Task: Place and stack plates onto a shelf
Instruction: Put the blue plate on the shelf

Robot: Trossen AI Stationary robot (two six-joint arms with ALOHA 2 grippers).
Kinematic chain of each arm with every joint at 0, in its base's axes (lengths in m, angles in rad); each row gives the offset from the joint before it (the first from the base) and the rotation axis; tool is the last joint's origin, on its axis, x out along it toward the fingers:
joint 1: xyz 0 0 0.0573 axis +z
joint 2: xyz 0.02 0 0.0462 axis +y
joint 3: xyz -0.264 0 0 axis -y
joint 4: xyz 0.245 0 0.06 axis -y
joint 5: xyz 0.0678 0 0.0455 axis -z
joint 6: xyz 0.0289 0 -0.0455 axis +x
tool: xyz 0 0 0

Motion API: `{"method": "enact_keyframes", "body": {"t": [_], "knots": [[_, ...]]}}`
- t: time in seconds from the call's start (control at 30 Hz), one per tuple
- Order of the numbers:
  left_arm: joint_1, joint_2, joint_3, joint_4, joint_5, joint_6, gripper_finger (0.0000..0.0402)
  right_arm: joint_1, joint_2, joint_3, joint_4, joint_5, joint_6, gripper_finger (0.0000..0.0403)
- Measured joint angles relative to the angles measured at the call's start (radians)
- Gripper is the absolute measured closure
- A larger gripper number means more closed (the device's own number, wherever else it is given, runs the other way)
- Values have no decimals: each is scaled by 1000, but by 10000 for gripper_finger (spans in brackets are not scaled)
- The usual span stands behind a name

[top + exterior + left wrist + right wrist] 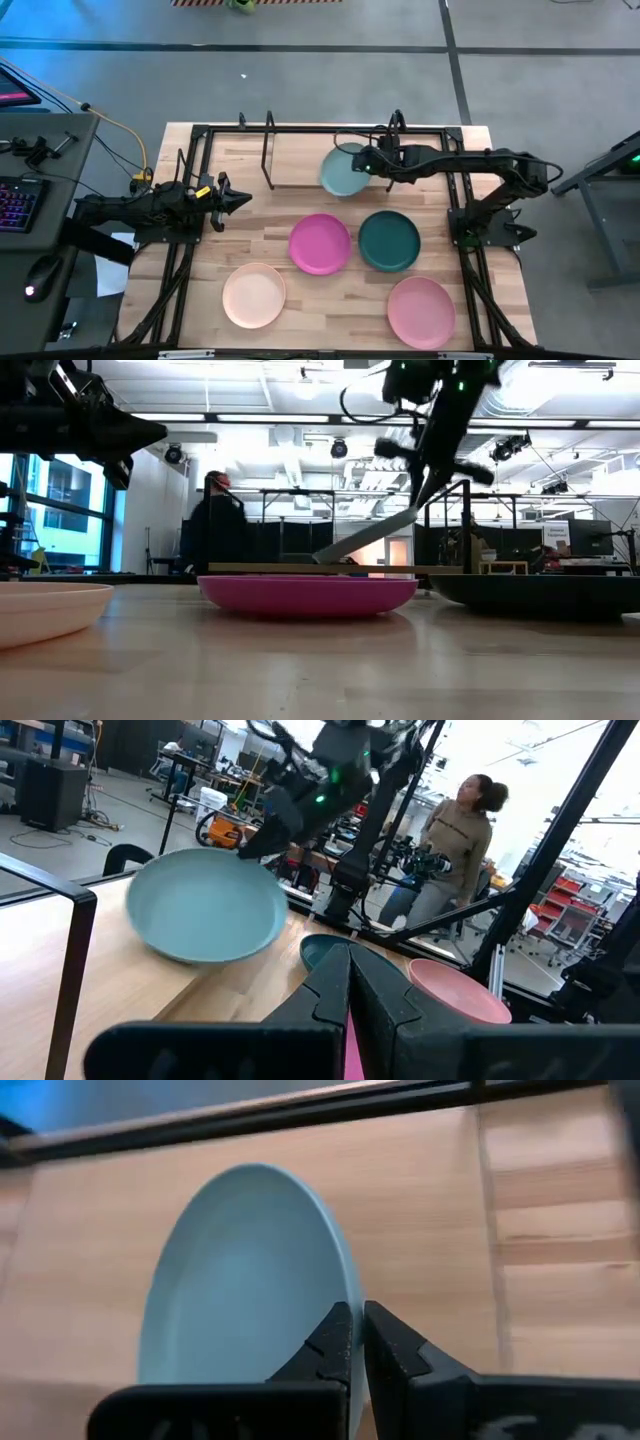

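Observation:
My right gripper (366, 160) is shut on the pale teal plate (343, 172) and holds it tilted over the shelf (270, 568) at the far side of the table. In the low view the plate (365, 538) slants down to the shelf board. The magenta plate (320, 243), dark green plate (389, 240), cream plate (254, 295) and light pink plate (421, 312) lie flat on the tabletop. My left gripper (245, 200) waits shut at the table's left, holding nothing. My right gripper pinches the teal plate's rim (343, 1292) between its two fingers, one finger on each face. The fingers come slanting down from the table's right. The plate hangs tilted, its held edge high and its opposite edge (320, 558) low at the shelf board; whether that edge touches the board I cannot tell.
Thin black rod uprights (268, 150) stand on the shelf left of the teal plate. A black frame (300, 128) runs along the table's far edge and sides. A person (455, 840) stands beyond the table. A keyboard and mouse (20, 210) lie off the table's left.

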Motion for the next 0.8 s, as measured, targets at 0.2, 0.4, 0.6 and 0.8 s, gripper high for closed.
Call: {"method": "enact_keyframes", "body": {"t": [0.2,0.4,0.6,0.8], "knots": [[0,0,0,0,0,0,401,-19,-7,-70,90,78,121,402],[0,0,0,0,0,0,401,-19,4,1,65,69,73,402],[0,0,0,0,0,0,401,-41,2,20,14,69,46,376],[0,0,0,0,0,0,401,-41,1,20,7,66,-4,297]]}}
